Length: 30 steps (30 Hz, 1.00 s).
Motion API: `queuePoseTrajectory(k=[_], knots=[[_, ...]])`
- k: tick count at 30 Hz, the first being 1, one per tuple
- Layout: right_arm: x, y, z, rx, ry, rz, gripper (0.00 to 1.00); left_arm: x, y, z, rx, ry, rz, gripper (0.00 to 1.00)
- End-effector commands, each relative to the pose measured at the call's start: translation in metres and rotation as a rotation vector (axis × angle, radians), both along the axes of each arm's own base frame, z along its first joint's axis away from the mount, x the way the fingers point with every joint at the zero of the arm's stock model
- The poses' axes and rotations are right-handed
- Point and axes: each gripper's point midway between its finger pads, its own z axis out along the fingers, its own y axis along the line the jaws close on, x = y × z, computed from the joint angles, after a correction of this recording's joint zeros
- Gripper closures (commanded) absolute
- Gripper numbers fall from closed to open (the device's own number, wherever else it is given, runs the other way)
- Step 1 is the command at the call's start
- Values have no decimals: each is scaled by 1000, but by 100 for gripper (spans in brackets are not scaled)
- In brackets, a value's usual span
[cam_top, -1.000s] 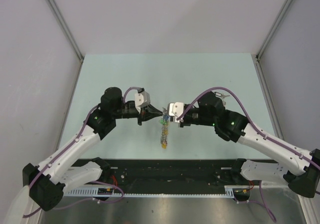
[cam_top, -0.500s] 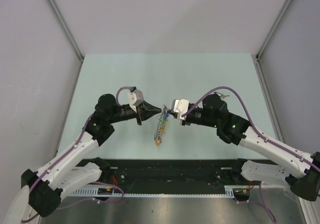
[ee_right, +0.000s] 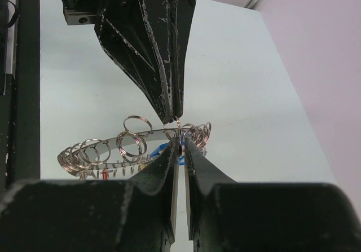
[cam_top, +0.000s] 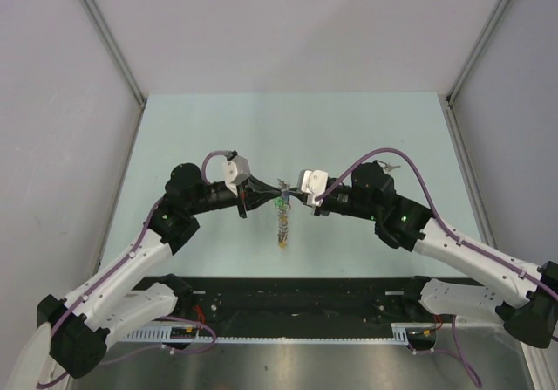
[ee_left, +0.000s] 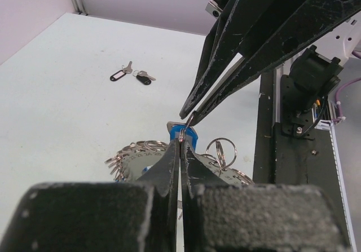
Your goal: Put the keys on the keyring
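Silver keyring [cam_top: 283,222], heavy with coloured tags, hangs clamped by left pincer [ee_left: 180,148] and right pincer [ee_right: 181,146].

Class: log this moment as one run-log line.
left gripper: shut on keyring | right gripper: shut on keyring | keyring: hangs between them | black-tagged keys: loose on table

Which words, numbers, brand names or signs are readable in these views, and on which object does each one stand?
No text can be read in any view.
Coloured tags on the keyring: too small and blurred to show any writing.
Black tags of the two loose keys: too small to read.
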Motion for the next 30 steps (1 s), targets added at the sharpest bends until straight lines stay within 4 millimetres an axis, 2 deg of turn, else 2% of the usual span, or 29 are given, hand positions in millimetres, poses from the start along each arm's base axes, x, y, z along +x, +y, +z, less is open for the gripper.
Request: queuePoseTrajectory(k=[1, 11, 14, 15, 21, 26, 30], knots=[[2, 4, 10, 41, -17, 3, 88, -4, 0, 28, -55, -86, -25, 100], [2, 9, 5, 29, -9, 25, 88, -6, 0, 31, -58, -91, -33, 100], [2, 9, 1, 20, -7, 25, 92, -5, 0, 32, -60, -96, -30, 100], [3, 8, 0, 15, -7, 23, 100, -6, 0, 32, -61, -96, -30, 100], [9, -4, 3, 8, -14, -19, 100, -2, 4, 33, -66, -96, 13, 100], [9, -10, 11, 26, -32, -15, 100, -3, 7, 23, -60, -75, 27, 100], [4, -7, 12, 21, -38, 20, 100, -5, 7, 15, -39, -54, 17, 82]])
